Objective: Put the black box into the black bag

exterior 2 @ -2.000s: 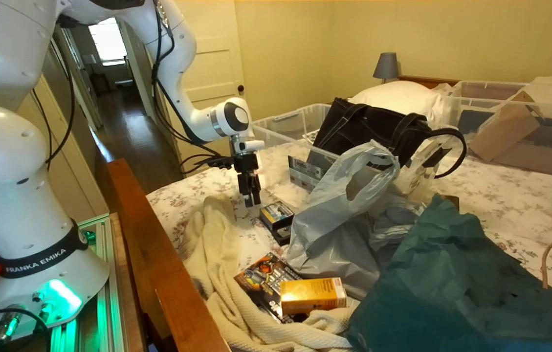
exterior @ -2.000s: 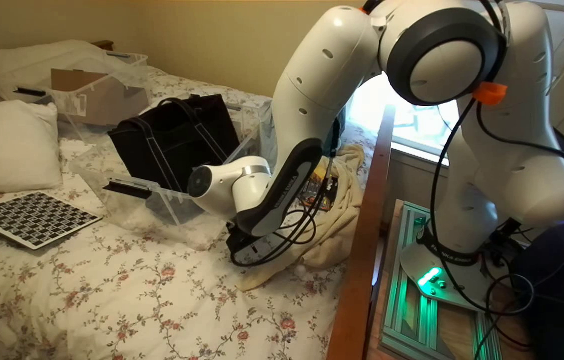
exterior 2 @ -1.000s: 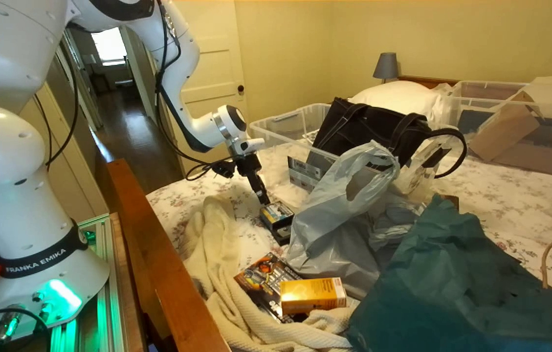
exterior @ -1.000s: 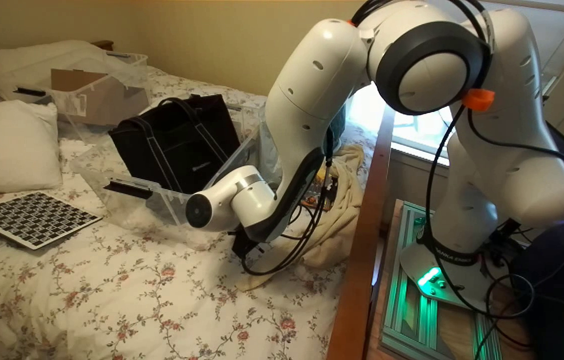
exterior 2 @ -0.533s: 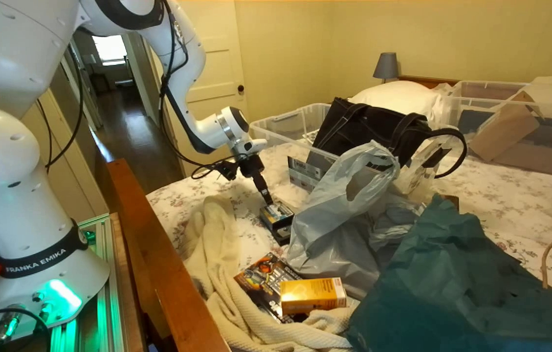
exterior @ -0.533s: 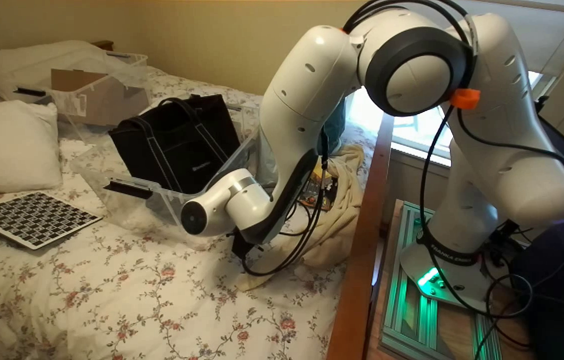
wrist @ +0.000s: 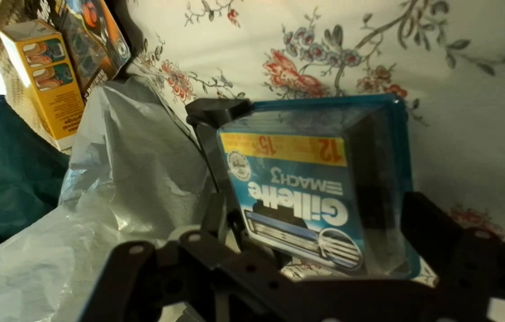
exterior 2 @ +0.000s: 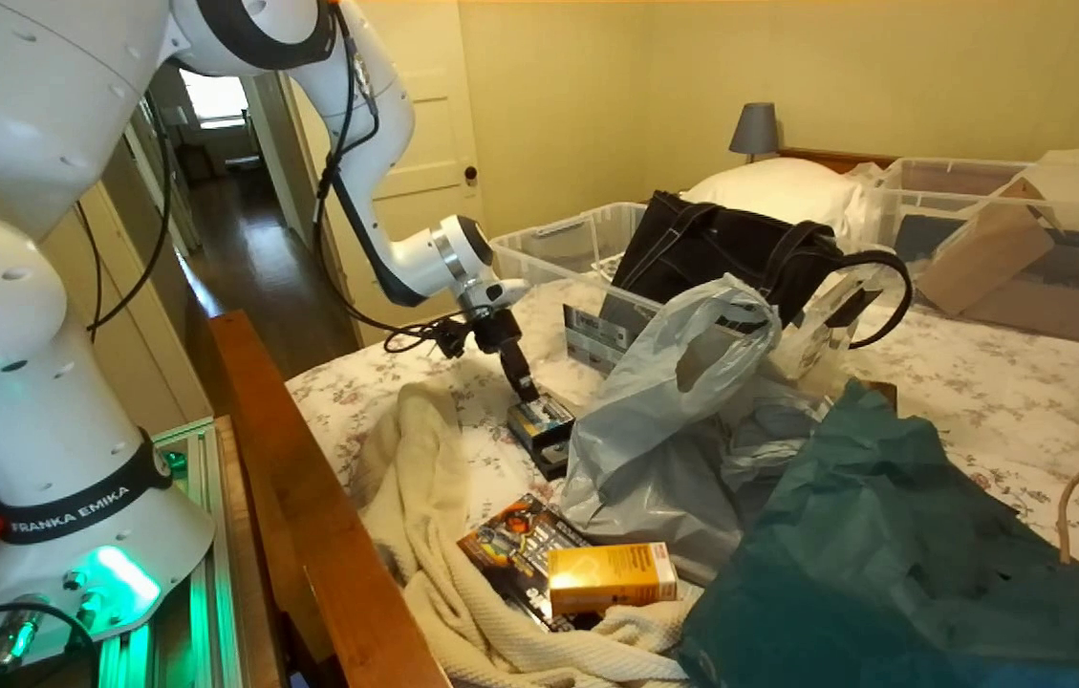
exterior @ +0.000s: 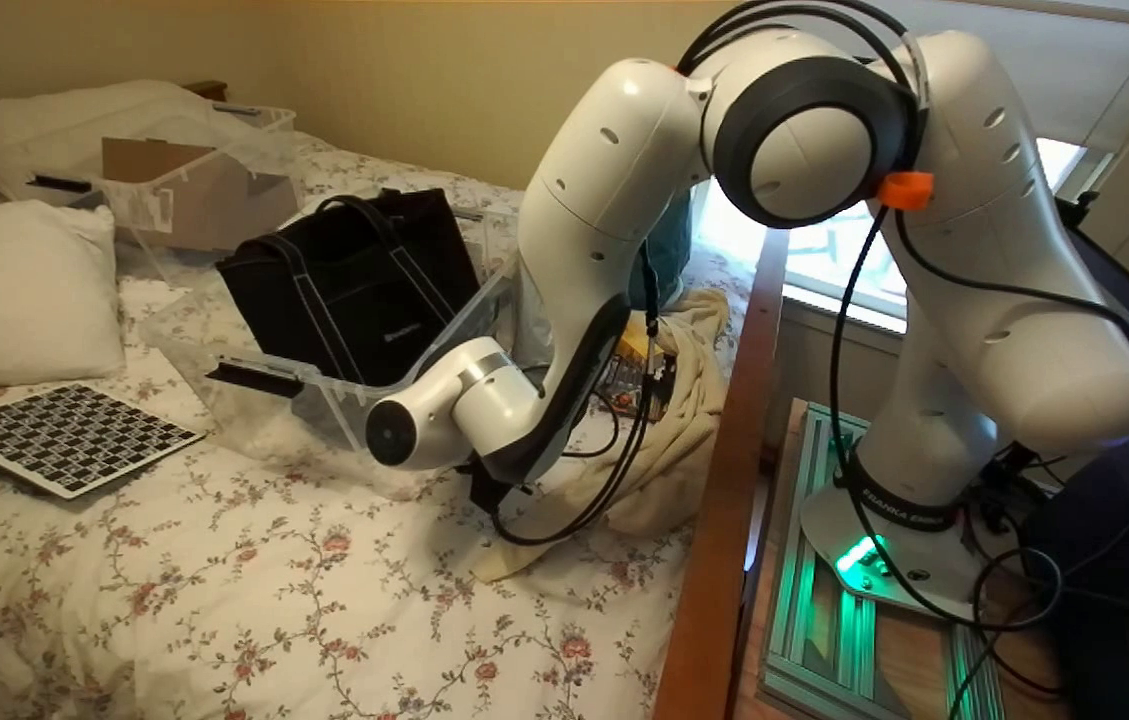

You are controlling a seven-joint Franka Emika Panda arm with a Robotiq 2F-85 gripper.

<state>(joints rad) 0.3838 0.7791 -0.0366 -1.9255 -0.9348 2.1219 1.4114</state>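
In both exterior views: 2 clear bins (exterior: 334, 400) (exterior: 161, 212), 1 black bag (exterior: 354, 290). In an exterior view: 1 grey plastic bag (exterior 2: 658, 459) right of centre, 1 teal bag (exterior 2: 893, 545) lower right, 1 yellow box (exterior 2: 612, 578) lower centre. Wrist view, near centre: 1 black box (wrist: 297, 197).

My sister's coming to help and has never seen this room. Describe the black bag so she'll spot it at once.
On the flowered bed is a clear bin holding a cardboard box, and near it a second clear bin. Inside that one, tilted, is the black bag. Unlike the grey plastic bag and teal bag nearby, it is black, with looped straps edged in pale stitching.
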